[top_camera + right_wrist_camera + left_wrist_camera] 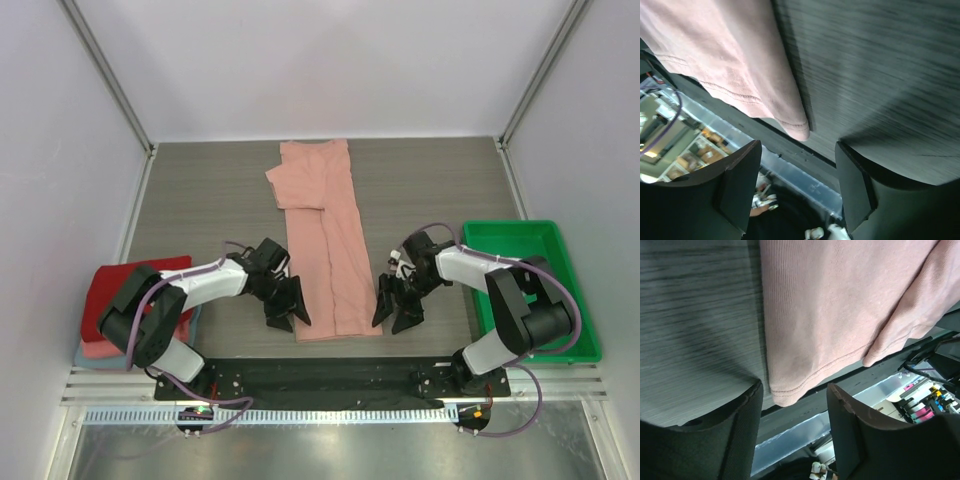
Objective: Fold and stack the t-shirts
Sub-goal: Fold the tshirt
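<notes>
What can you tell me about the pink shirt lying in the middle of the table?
The pink shirt is a soft, finely ribbed knit, folded lengthwise into a long narrow strip, with a sleeve turned across at the far end. It lies flat on the table, its stitched hem at the near edge. The left gripper and right gripper flank its near corners, jaws open, gripping nothing.

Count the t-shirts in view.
4. The dusty-pink one lies folded lengthwise at the centre of the table. The dark red, salmon-pink and light-blue ones are stacked at its left edge, partly behind the left arm, so others may be hidden.
</notes>
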